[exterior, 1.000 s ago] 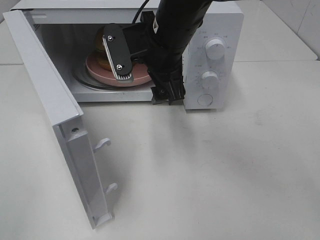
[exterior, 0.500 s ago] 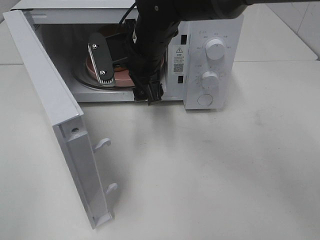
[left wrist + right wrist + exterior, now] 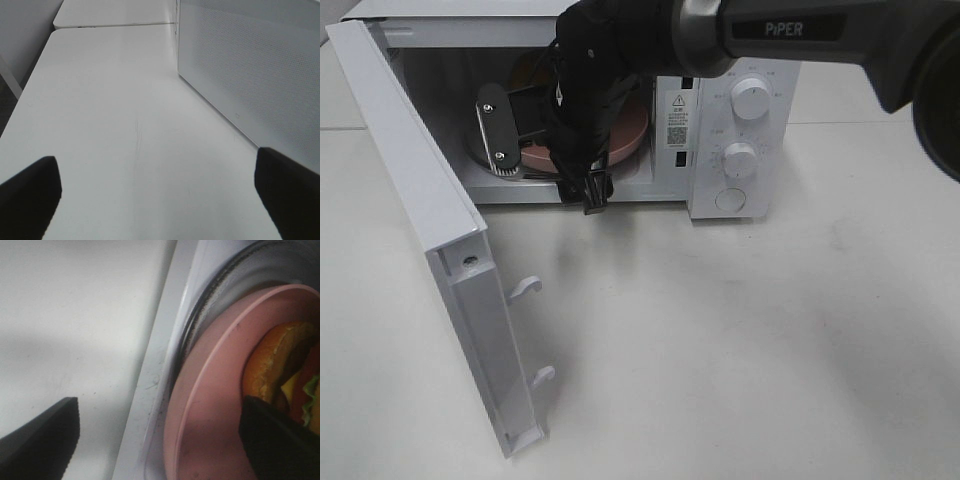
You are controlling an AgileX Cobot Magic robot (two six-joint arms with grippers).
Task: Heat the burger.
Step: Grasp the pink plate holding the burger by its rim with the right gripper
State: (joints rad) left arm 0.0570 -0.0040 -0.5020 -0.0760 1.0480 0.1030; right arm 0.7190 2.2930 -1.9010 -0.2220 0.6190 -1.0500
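Observation:
The burger (image 3: pixel 278 364) lies on a round pink plate (image 3: pixel 210 405) on the glass turntable inside the microwave (image 3: pixel 740 60). In the high view the black arm hides the burger, and the plate shows on both sides of the arm. My right gripper (image 3: pixel 545 185) hangs at the mouth of the oven with its jaws wide open and nothing held. In the right wrist view one of its fingers (image 3: pixel 40 440) is over the table and the other is over the plate's near side. My left gripper (image 3: pixel 160 200) is open over bare table beside the microwave's perforated side wall (image 3: pixel 250 65).
The microwave door (image 3: pixel 410 170) stands swung open to the left, with its latch hooks (image 3: pixel 525 288) pointing out over the table. Two knobs (image 3: pixel 750 98) and a round button (image 3: pixel 730 200) sit on the control panel at the right. The white table (image 3: pixel 740 340) stretches in front.
My right arm has swung left across the oven opening, uncovering the plate's right side. Its jaws have drawn in a little but remain open. The plate has stayed in place.

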